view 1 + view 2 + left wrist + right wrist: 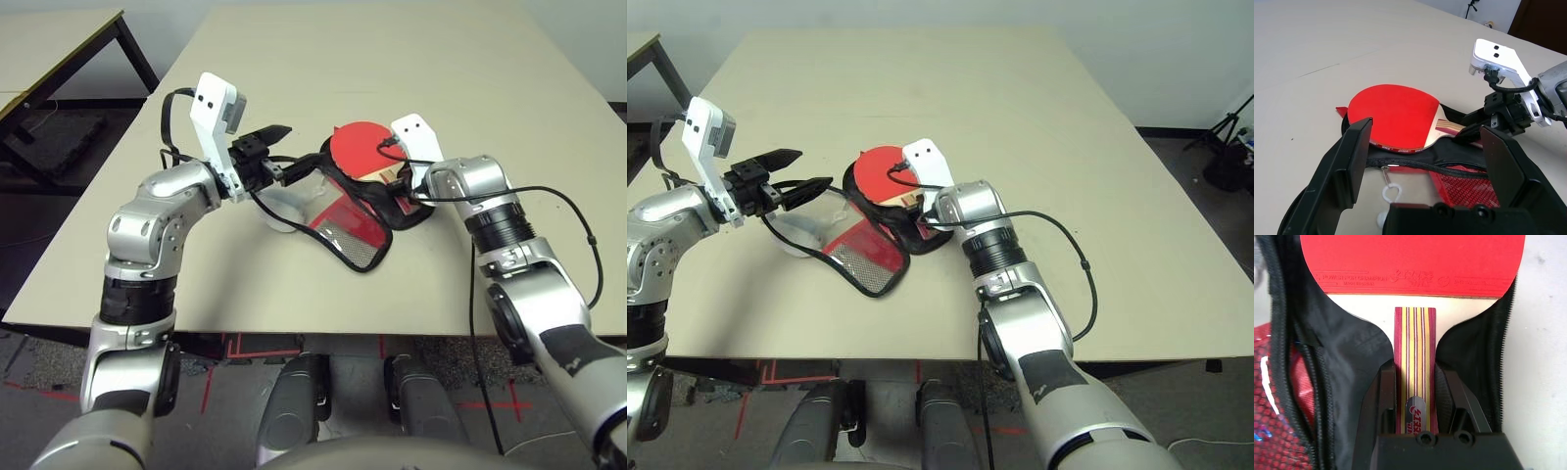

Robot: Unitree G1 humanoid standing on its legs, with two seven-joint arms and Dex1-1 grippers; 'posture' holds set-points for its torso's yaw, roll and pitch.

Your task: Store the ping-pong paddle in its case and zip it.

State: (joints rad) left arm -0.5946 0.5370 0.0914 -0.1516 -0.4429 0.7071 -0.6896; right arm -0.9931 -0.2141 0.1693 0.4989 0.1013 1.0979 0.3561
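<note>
The right tool (pixel 1415 396) clamps the handle of the paddle (pixel 1393 115), whose red face lies over the black lining of the unzipped case (pixel 358 230) on the counter (pixel 411 78). The left tool (pixel 1422 161) hangs wide apart just beside the case's raised flap, gripping nothing.

head stereo: high, facing forward/down over the table (pixel 411 69), far edge in frame | left wrist: low, level, close behind the left gripper (pixel 1420 161), facing the ping-pong paddle (pixel 1393 115) | right wrist: tight on the paddle handle along the right gripper (pixel 1415 396) | shared: paddle in the open case (pixel 358 230)
</note>
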